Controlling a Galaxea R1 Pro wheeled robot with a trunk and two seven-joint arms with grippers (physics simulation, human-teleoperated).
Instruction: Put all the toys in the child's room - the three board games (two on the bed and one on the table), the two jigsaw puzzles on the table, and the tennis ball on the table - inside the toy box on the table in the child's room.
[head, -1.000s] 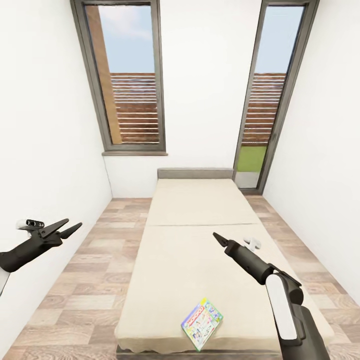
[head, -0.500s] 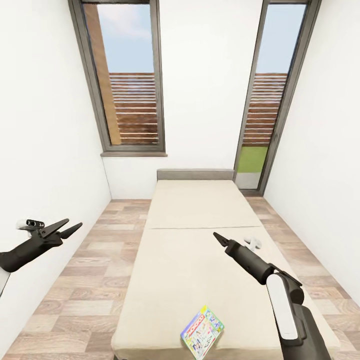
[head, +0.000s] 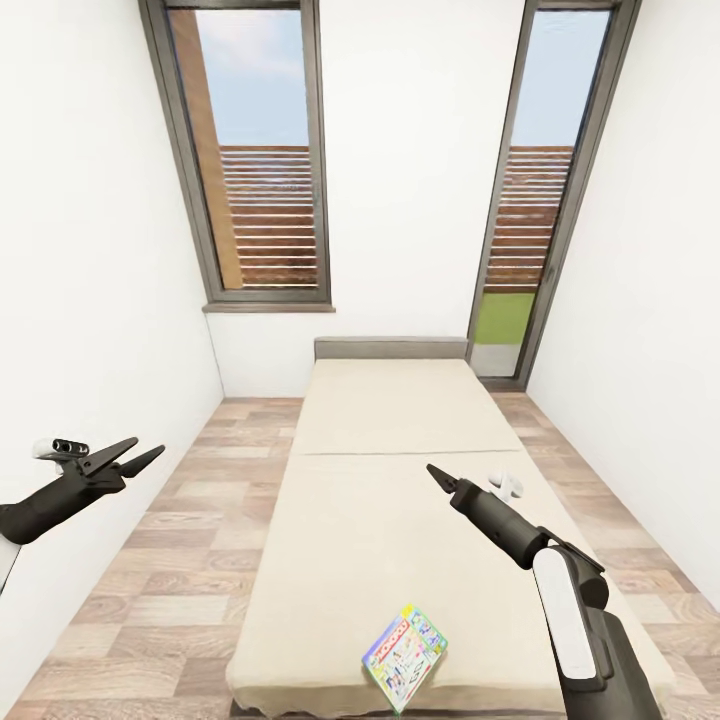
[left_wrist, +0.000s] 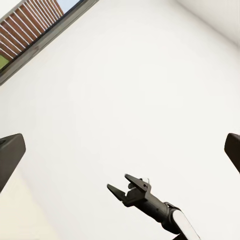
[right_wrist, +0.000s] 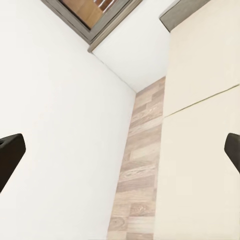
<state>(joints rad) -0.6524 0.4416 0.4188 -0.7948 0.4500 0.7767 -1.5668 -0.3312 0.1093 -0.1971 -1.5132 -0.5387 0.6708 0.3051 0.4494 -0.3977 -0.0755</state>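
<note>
I face the bed (head: 390, 470), long and cream-covered, in the child's room. One board game (head: 405, 655) with a pale green printed cover lies flat near the bed's near end. My right gripper (head: 440, 478) hangs open over the bed's middle, well beyond the game and apart from it. It also appears from the left wrist camera as the right gripper (left_wrist: 122, 184), jaws parted and empty. My left gripper (head: 135, 452) is open and empty over the floor left of the bed. The table, toy box, jigsaw puzzles and tennis ball are out of view.
Wood-plank floor (head: 190, 540) runs along both sides of the bed. White walls close in left and right. A tall window (head: 262, 160) and a glass door (head: 530, 200) stand in the far wall behind the grey headboard (head: 390, 347).
The whole head view has shifted slightly, so the bed's near end and the game sit a little differently in the picture. Both arms hold the same pose.
</note>
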